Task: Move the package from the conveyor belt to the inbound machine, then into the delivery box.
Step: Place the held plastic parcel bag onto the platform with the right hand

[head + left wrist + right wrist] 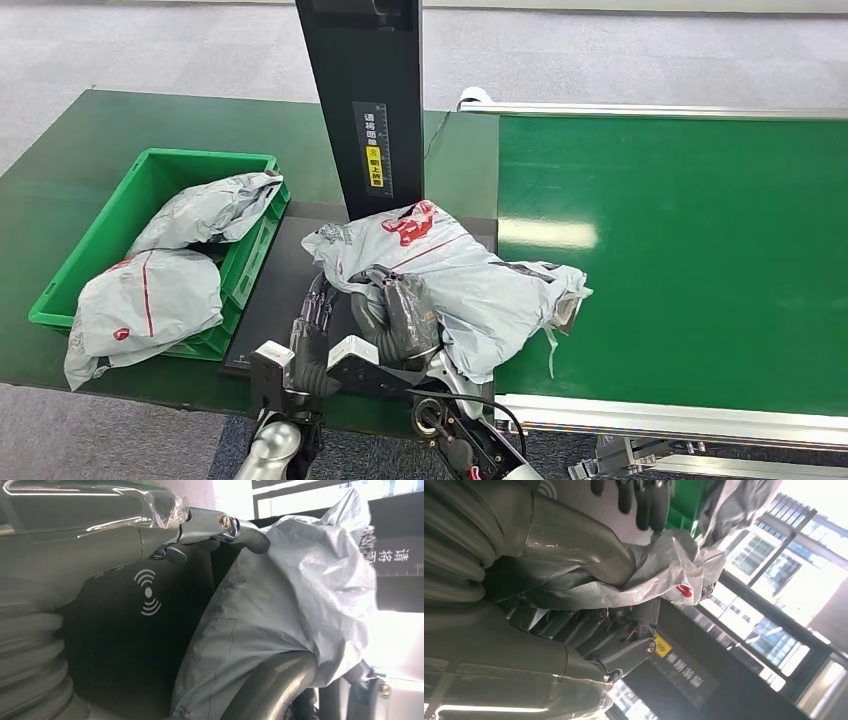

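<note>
The package (455,275), a crumpled grey mailer bag with red print, lies at the centre of the head view, its upper part held up above the dark plate (270,300) of the inbound machine (365,100) at the foot of the black post, its right part spilling onto the green conveyor belt (680,250); a loose flap at its right end is folded so that what is under it cannot be made out. The right robot hand (400,315) grips the package at its lower left edge; in the right wrist view the thumb (574,545) presses a bunched fold of the plastic (664,575) against the dark fingers, so this robot hand is closed on the package. The left robot hand (312,330) sits just left of it over the dark plate; in the left wrist view a fingertip (250,532) touches the bag's (290,610) side, the other fingers are cut off or hidden, and whether it grips I cannot tell. Both arms are cut off by the lower edge of the frame. At the left of the head view a green delivery box (130,215) stands on the green worktop (60,160), holding two grey bags (150,295); the lower one hangs over the box's near rim.
</note>
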